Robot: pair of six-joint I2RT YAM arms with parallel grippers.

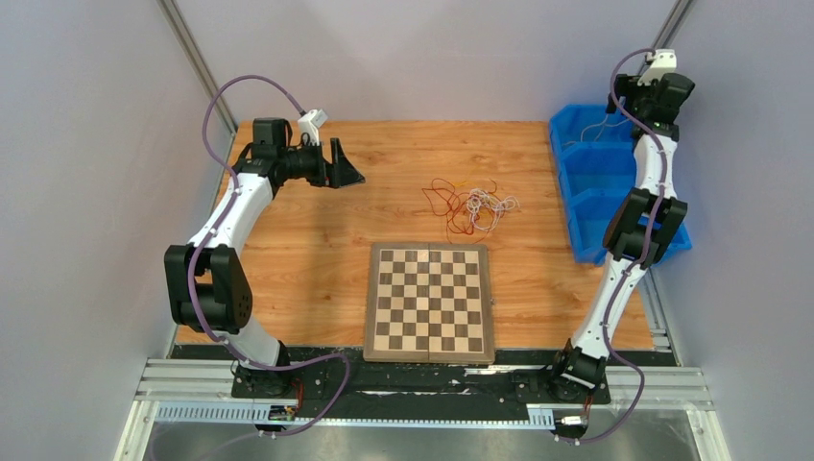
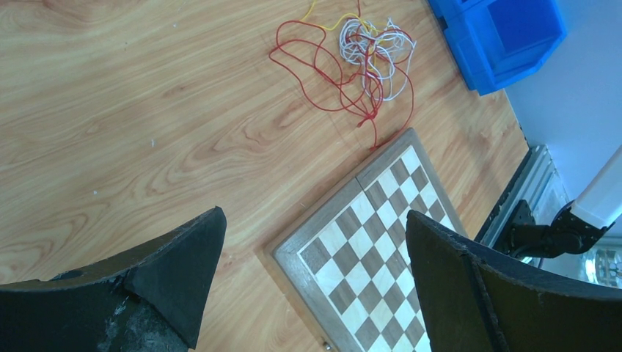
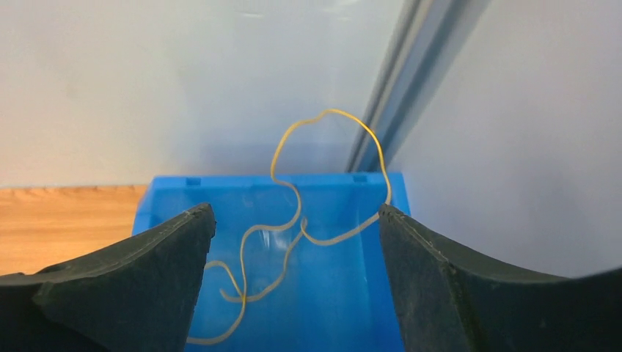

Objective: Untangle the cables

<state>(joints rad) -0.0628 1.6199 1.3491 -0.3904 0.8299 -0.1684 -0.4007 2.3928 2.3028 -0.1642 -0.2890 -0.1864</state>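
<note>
From above, the cables (image 1: 470,204) lie in a red, white and yellow tangle on the wooden table (image 1: 307,230), just beyond the chessboard (image 1: 429,301). The blue bins (image 1: 586,182) stand at the right edge.

The left wrist view shows the left gripper (image 2: 314,214) spread wide and holding nothing, well apart from the tangle.

In the right wrist view, the right gripper (image 3: 295,213) is spread too, and a loose yellow wire (image 3: 328,111) loops between its fingers over a bin.
</note>
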